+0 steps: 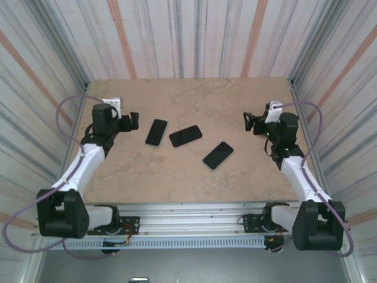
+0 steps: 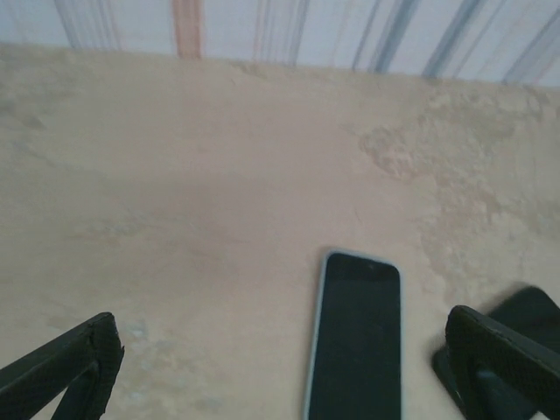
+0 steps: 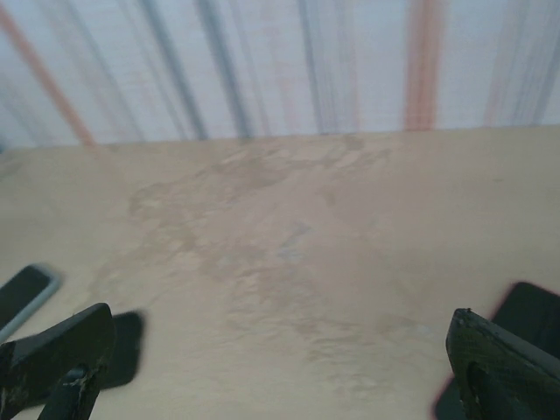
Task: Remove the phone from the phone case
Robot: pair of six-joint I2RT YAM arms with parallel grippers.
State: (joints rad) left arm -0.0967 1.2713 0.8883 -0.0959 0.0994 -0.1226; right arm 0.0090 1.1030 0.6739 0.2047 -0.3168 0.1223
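Overhead, mottled beige table [image 1: 177, 100], striped walls [image 1: 188, 35] around, phones [image 1: 156, 132] lying flat

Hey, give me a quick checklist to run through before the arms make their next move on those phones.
1. The left gripper open, empty: ok.
2. The right gripper open, empty: ok.
3. The left phone, middle phone and right phone flat on the table: ok.
4. Which one wears the case: cannot tell.
5. The left phone ahead of the left gripper: ok.
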